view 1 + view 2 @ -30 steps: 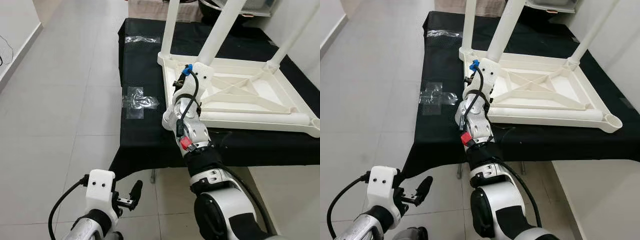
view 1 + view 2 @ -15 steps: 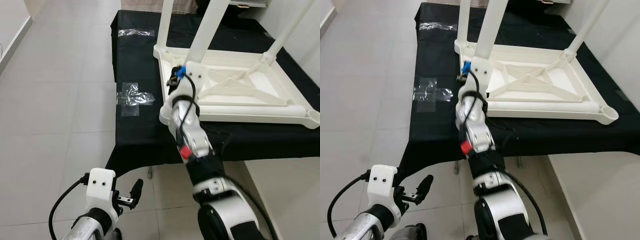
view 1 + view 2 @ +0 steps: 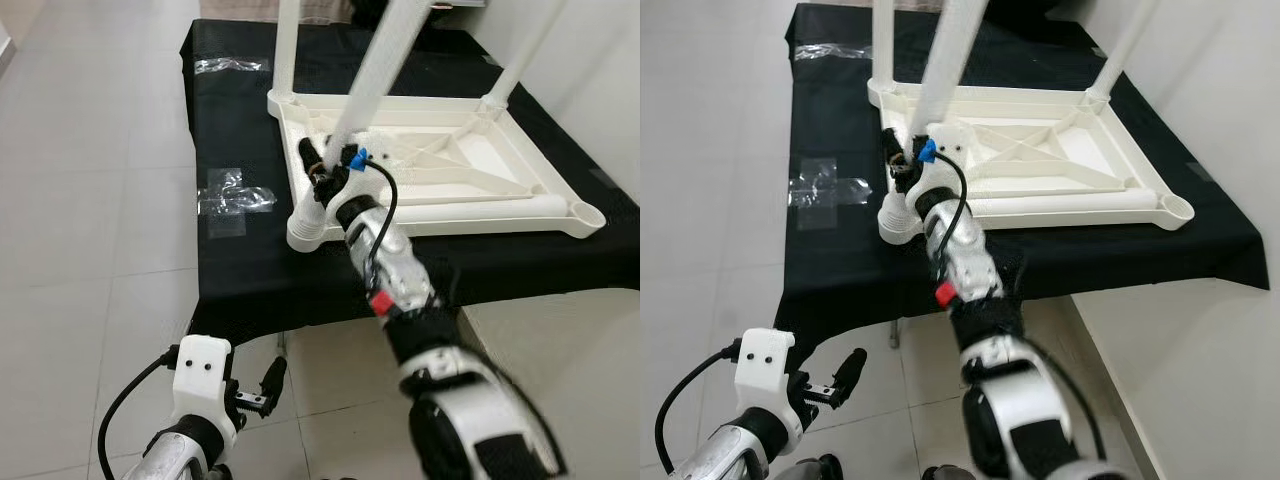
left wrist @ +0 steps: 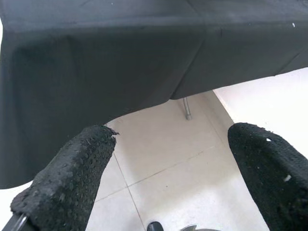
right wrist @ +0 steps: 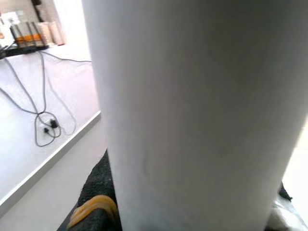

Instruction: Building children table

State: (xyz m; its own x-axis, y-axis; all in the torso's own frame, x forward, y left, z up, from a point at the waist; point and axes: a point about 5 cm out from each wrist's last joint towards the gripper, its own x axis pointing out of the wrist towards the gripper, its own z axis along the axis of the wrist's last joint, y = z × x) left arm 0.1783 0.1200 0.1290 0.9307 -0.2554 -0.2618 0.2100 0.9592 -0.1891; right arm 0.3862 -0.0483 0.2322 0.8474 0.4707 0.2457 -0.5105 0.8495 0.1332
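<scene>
Right gripper (image 3: 318, 170) clamped around the leaning white table leg (image 3: 375, 75) — left gripper (image 4: 168, 183) wide open, low beside the black cloth (image 3: 250, 270).

Bright, even room light; my right forearm (image 3: 470, 400) smears with motion blur, and the white leg (image 5: 192, 115) looms soft.

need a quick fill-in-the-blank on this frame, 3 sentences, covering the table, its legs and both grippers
1. The white children's table lies ____ on the black cloth, legs pointing up.
2. The right gripper is at the white leg near the table's ____ corner on the robot's left.
3. The left gripper hangs low over the floor tiles with its fingers ____.

Missing words: upside down; front; open
</scene>
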